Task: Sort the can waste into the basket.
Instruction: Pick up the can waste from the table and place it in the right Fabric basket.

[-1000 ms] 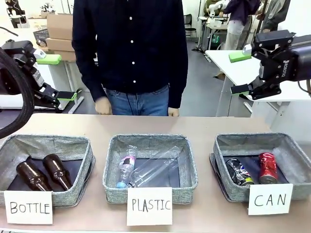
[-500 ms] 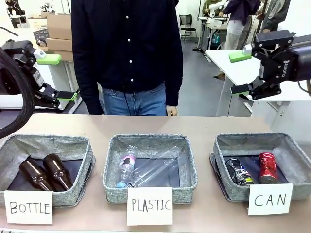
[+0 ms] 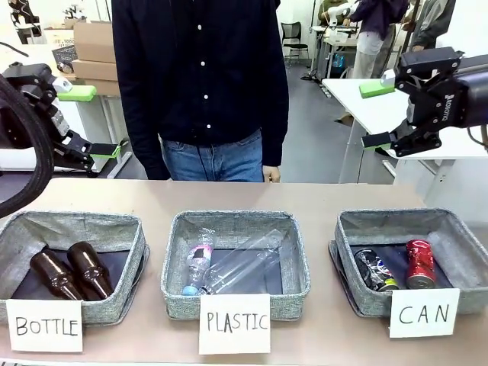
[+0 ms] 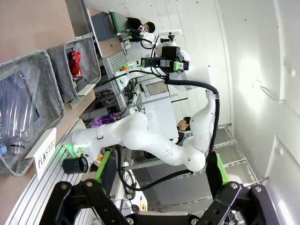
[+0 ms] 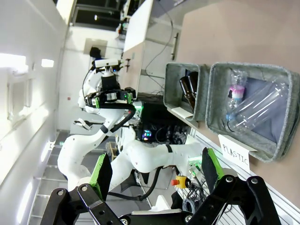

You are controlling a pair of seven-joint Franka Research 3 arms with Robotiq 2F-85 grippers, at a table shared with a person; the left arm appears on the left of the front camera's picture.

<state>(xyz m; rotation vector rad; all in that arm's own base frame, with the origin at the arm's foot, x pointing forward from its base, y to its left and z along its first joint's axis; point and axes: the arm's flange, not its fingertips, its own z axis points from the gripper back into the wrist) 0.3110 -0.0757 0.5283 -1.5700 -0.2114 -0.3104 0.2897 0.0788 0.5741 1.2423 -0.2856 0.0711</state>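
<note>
Left gripper (image 3: 97, 120) raised at far left, jaws wide apart and empty, right gripper (image 3: 374, 114) likewise at far right, red can (image 3: 419, 263) and dark blue can (image 3: 374, 269) lying in the CAN basket (image 3: 366, 225)

BOTTLE basket (image 3: 15, 236): left edge cut off | dark can (image 3: 374, 268): print unreadable

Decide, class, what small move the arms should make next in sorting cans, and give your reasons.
Probably none beyond holding position. The red can and the dark can already lie in the CAN basket. The left gripper and right gripper are raised, open and empty, and no other can lies on the table.
</note>
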